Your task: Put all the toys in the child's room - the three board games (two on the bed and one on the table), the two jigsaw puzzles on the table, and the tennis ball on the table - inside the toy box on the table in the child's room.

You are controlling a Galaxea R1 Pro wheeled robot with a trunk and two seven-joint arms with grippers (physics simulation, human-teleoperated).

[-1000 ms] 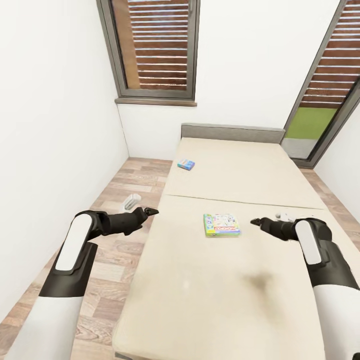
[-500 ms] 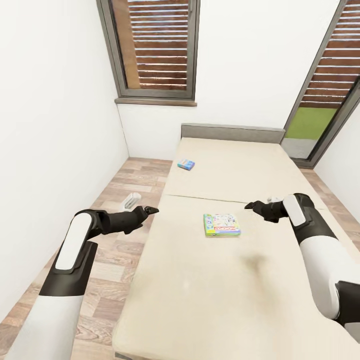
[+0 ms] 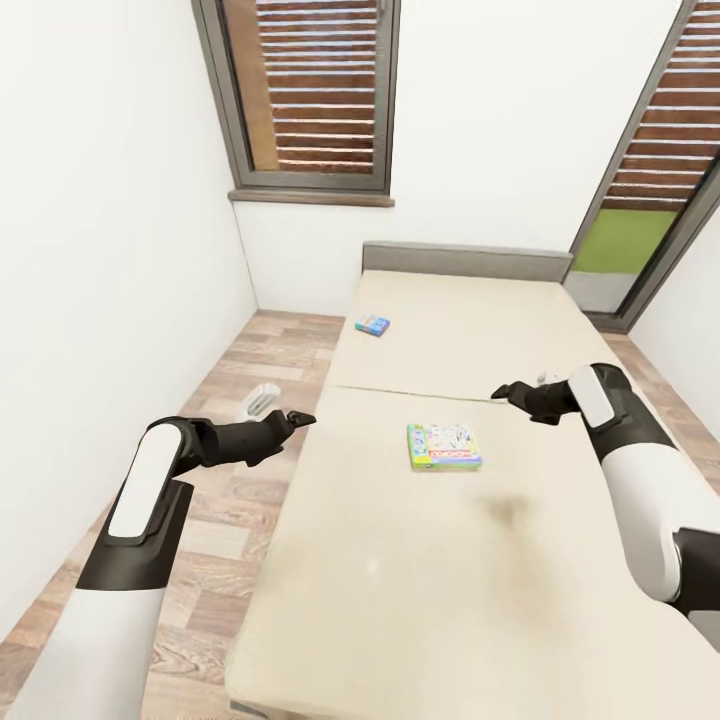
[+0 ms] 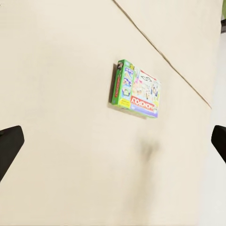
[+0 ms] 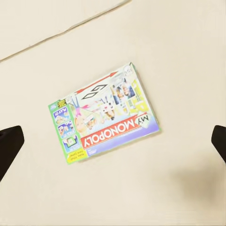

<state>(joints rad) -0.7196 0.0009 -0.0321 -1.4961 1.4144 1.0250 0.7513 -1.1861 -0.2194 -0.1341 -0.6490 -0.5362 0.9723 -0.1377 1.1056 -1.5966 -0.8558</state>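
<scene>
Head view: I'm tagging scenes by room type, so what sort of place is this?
Most likely a small bedroom: a long beige bed with a grey headboard, wood-plank floor, and slatted shutters over the window. Two board games lie on the mattress.

Right arm (image 3: 610, 420) higher, farther forward

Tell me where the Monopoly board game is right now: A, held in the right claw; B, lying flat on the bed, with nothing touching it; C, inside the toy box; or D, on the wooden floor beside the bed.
B: the Monopoly board game lies flat on the bed, with the right claw hanging open above it and the left claw off at the bed's edge.
</scene>
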